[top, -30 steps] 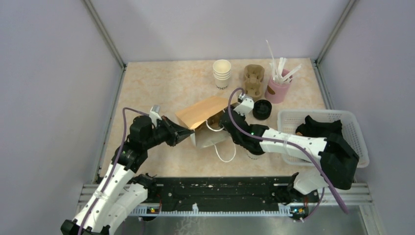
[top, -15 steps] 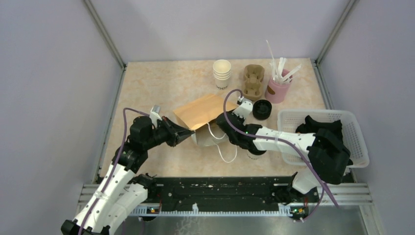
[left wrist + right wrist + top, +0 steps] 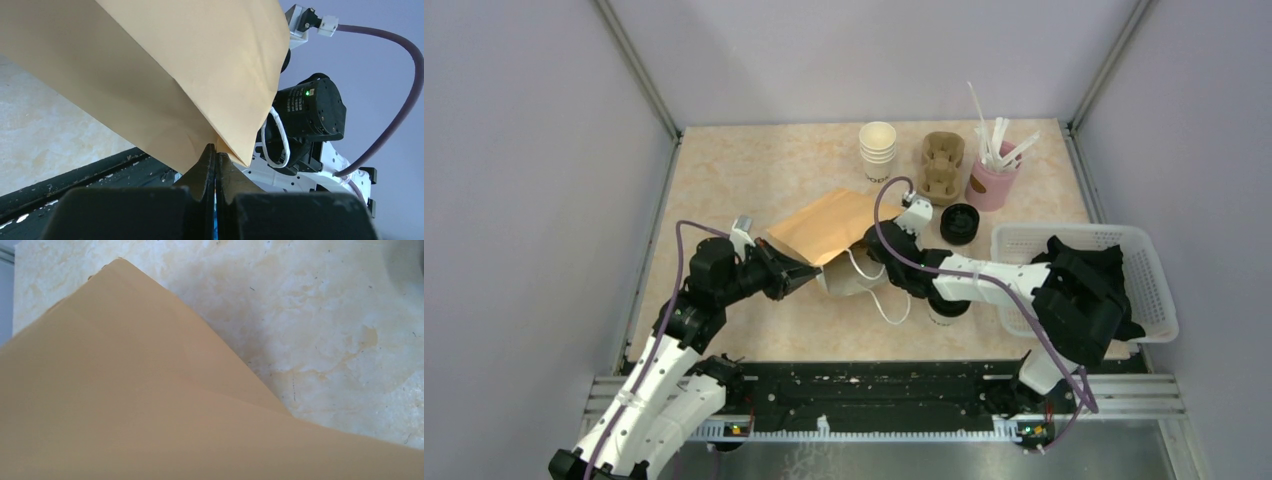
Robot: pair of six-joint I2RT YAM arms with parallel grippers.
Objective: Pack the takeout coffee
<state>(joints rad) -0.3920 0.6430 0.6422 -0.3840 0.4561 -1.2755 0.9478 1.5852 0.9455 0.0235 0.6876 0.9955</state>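
Observation:
A brown paper bag (image 3: 822, 226) with white cord handles (image 3: 886, 305) lies on its side in the middle of the table. My left gripper (image 3: 809, 268) is shut on the bag's near rim and holds the mouth up; the left wrist view shows the fingertips (image 3: 215, 147) pinching the paper (image 3: 150, 75). My right gripper (image 3: 870, 255) reaches into the bag's mouth from the right. Its jaws are hidden, and the right wrist view is mostly filled by bag paper (image 3: 125, 405). A small white cup (image 3: 946, 311), apparently the takeout coffee, peeks from under my right forearm with its black lid partly showing.
Along the back stand a stack of lidless white cups (image 3: 877, 150), brown pulp cup carriers (image 3: 944, 164) and a pink cup of stirrers (image 3: 992, 182). Black lids (image 3: 959, 223) lie behind my right wrist. A white basket (image 3: 1146, 262) sits at the right under the right arm.
My right arm has pushed left, deeper into the bag's mouth. The bag's upper side has lifted and swung left. The left gripper has kept its hold in place.

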